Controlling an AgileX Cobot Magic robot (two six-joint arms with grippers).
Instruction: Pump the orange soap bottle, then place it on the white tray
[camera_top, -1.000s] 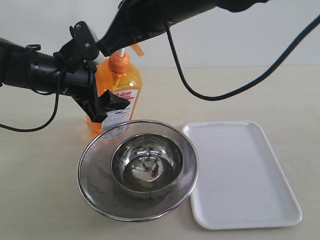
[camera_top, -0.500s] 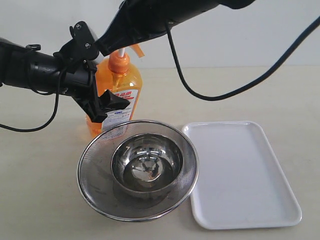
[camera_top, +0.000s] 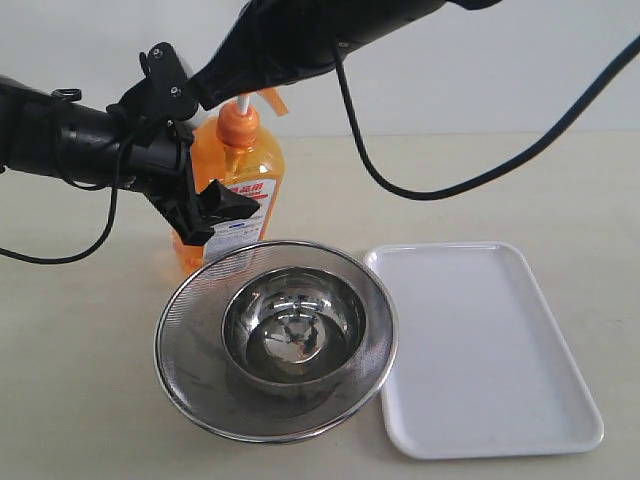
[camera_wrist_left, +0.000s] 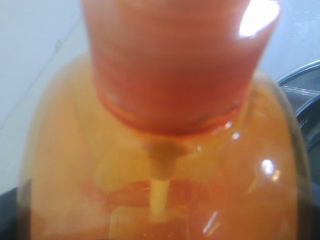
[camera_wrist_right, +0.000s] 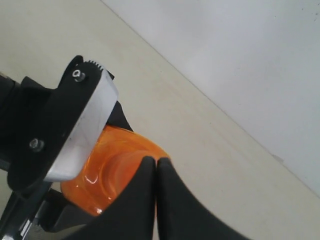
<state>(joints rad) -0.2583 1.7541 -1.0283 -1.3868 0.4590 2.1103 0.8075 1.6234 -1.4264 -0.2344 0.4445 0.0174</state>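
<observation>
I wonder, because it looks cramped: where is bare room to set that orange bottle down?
The white tray is bare, right of the strainer bowl. Bare table lies behind the tray. It is crowded around the orange soap bottle, hemmed by the left hand, the right hand above and the bowl in front.

Both arms are matte black. The left arm (camera_top: 60, 140), at frame left, trails a thin black cable (camera_top: 30, 259); the right arm (camera_top: 300, 35), along the top, a thicker one. The left gripper's finger (camera_wrist_right: 75, 125) has a pale grey face, serrated tip and two silver screws (camera_wrist_right: 76, 74) — the right gripper's fingers (camera_wrist_right: 142, 200) are plain black.
</observation>
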